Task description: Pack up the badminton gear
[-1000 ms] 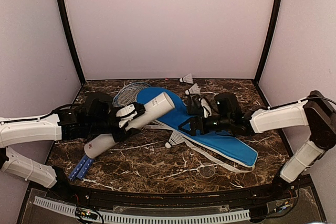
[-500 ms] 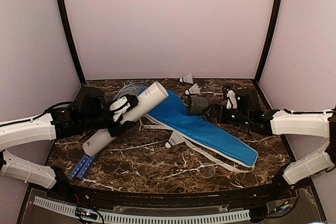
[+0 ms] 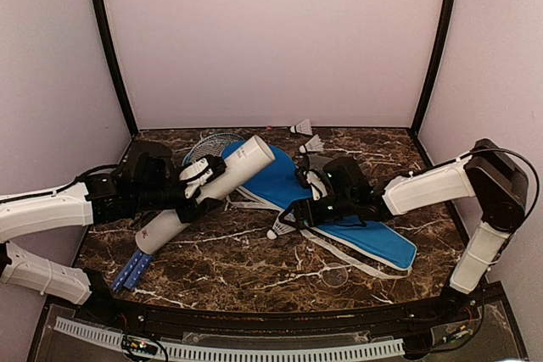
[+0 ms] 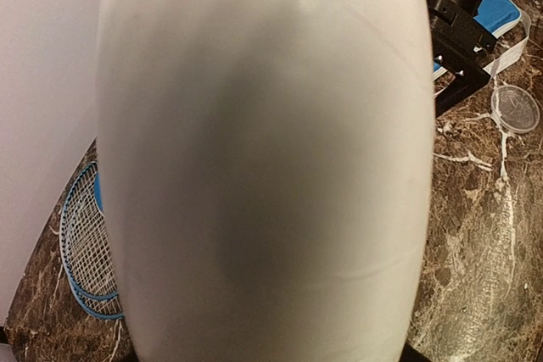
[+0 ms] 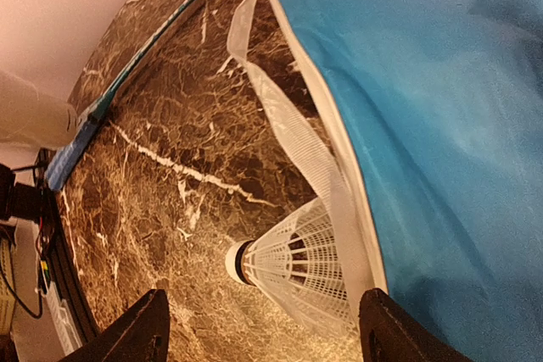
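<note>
While the long white tube is slanting at centre left, clamped in the left gripper, the right gripper is hovering at centre, fingers spread and empty, either side of a white shuttlecock beside the blue zip bag.

The long white tube clamped in the left gripper is showing a smooth, satin-matt skin. Between the right gripper and its matt black fingers, the white shuttlecock is displaying a netted, plastic-looking skirt. Just beyond, the blue zip bag is looking like matt woven cloth, its white strap coarse webbing. Underneath, the brown veined marble-look tabletop is gleaming.
</note>
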`<state>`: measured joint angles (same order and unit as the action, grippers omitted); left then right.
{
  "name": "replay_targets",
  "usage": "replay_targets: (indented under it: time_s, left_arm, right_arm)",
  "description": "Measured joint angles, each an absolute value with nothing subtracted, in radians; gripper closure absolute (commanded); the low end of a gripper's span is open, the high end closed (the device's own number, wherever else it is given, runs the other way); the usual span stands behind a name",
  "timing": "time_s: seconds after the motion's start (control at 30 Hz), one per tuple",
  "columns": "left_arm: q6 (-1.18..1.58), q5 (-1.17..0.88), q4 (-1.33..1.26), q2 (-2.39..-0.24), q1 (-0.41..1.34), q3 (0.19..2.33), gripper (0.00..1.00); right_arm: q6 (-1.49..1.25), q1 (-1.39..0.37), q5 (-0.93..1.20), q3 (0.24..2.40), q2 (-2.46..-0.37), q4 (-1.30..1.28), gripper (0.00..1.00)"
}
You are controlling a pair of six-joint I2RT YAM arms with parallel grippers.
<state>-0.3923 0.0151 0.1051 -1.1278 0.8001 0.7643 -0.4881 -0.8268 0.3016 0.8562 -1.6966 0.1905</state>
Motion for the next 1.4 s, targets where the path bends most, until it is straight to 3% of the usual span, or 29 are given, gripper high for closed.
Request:
replay_targets:
  time_s: [0.07, 0.33, 0.67, 1.1, 1.4]
  left_arm:
    - [-0.392, 0.011, 0.105, -1.131, 0.800, 0.764, 0.42]
    - [-0.392, -0.001, 0.105, -1.137, 0.800, 0.764, 0.42]
    - [-0.392, -0.008, 0.105, -1.148, 0.800, 0.764, 0.42]
    - [-0.392, -0.008, 0.106, -1.149, 0.800, 0.764, 0.42]
    - [-0.392, -0.008, 0.106, -1.149, 0.800, 0.764, 0.42]
  right_arm:
    - [-0.474, -0.827, 0.337, 0.876, -1.729, 0.193, 0.35]
    - [-0.435, -0.830, 0.424, 0.942, -1.790, 0.200, 0.78]
    - [-0.435, -0.831, 0.452, 0.942, -1.796, 0.210, 1.00]
    - [-0.434, -0.835, 0.585, 0.933, -1.790, 0.209, 1.00]
    - [-0.363, -0.915, 0.704, 0.941, -1.776, 0.045, 1.00]
